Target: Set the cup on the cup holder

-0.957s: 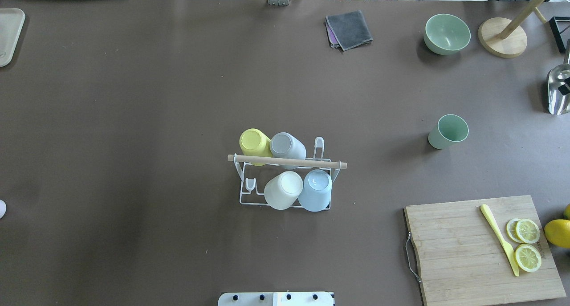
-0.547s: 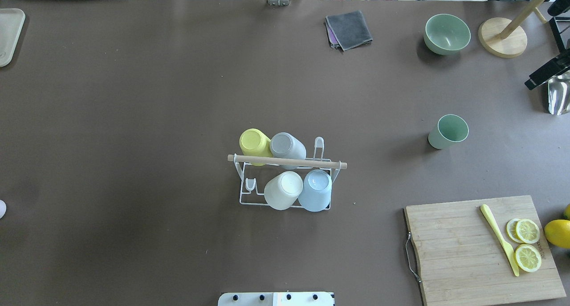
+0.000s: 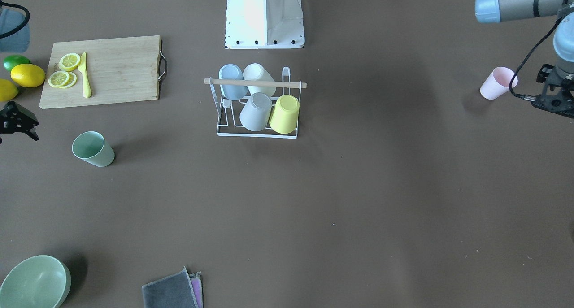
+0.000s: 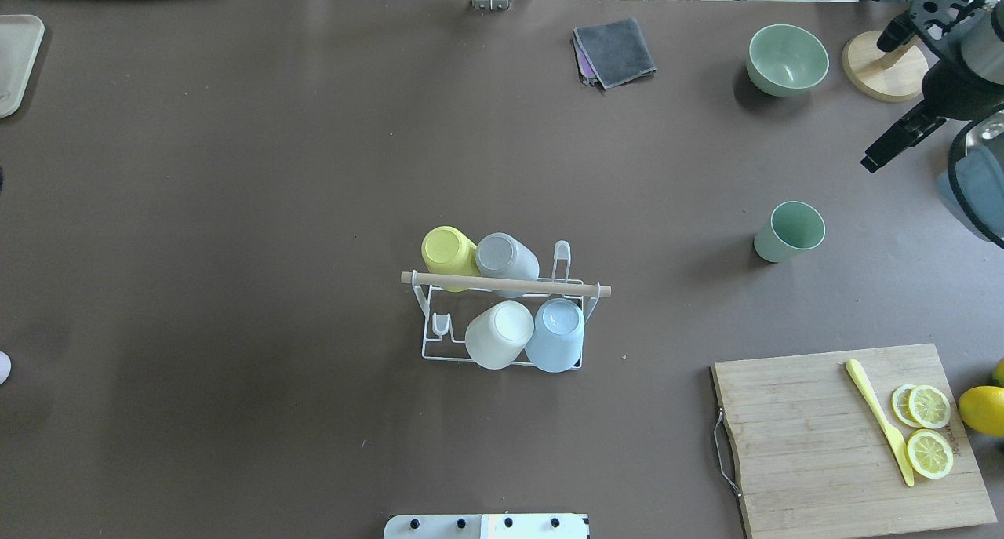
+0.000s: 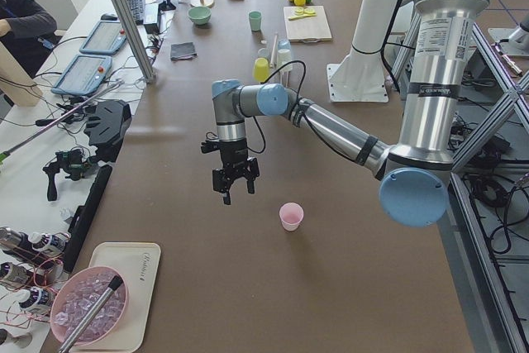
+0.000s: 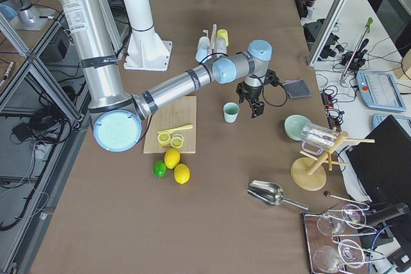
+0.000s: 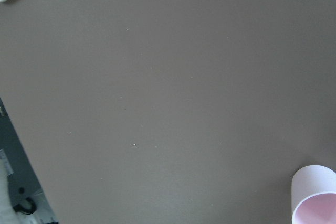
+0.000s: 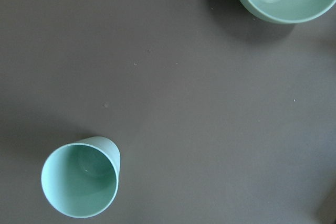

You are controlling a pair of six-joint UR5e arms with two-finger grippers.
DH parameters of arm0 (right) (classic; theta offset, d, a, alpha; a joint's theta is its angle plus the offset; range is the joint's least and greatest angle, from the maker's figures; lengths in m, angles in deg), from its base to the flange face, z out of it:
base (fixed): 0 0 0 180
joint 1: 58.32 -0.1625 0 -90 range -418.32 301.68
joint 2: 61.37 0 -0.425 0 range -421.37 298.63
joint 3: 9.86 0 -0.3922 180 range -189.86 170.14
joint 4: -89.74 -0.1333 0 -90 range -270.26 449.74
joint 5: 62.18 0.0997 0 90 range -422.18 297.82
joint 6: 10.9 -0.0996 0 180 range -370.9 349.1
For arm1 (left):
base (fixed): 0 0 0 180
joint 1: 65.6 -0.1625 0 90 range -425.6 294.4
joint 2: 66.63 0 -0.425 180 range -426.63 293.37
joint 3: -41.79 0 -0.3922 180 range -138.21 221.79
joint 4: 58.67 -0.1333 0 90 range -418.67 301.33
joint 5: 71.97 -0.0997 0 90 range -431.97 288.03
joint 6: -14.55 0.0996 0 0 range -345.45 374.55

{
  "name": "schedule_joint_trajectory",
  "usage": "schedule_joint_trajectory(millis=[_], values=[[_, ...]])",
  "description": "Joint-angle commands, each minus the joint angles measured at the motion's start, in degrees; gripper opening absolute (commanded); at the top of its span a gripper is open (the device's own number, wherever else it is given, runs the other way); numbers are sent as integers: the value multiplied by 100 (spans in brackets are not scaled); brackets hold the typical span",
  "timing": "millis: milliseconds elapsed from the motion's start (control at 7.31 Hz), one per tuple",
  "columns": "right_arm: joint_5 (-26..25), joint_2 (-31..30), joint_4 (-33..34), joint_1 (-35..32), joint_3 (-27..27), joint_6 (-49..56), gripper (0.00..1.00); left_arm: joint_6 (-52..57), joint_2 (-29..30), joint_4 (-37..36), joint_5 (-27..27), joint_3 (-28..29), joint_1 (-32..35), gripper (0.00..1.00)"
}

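Observation:
The white wire cup holder (image 4: 433,343) with a wooden rod handle stands mid-table and also shows in the front view (image 3: 255,134). It carries a yellow, a grey, a white and a light blue cup, all upside down. A green cup (image 4: 790,231) stands upright to its right; it fills the lower left of the right wrist view (image 8: 80,179). My right gripper (image 6: 255,111) hangs just beyond that cup, fingers apart and empty. A pink cup (image 3: 497,83) stands at the far left end. My left gripper (image 5: 233,192) hovers beside the pink cup, open and empty.
A wooden cutting board (image 4: 816,437) with lemon slices and a yellow knife (image 4: 880,421) lies front right, lemons (image 4: 982,409) beside it. A green bowl (image 4: 787,59), a grey cloth (image 4: 616,51) and a wooden stand (image 4: 885,67) sit at the back. A tray (image 4: 14,60) is at the far left.
My right arm has come into the overhead view from the right edge, further in and towards the green cup. The cups and the holder have not moved.

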Motion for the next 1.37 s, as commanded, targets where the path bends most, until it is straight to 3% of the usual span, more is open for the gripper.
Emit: schedule_joint_trajectory(millis=[0,137,410,547,821,1231], values=[[-346,519,379,442,-170,35,98,1285,56,-10,-213,29,-494,99],[-366,991,745,540,-511,35,97,1723,65,-18,-195,-58,-573,99],[-671,2404,2297,900,-1397,53,97,1649,109,-44,-178,28,-1116,99],[-761,2907,2756,1050,-1985,53,97,1535,239,-366,-160,37,-1284,98],[-718,3097,3400,1191,-2560,288,97,1534,714,-930,-134,205,-1329,98],[-971,3543,3833,1463,-3535,686,97,1192,480,-985,33,328,-2039,98]])
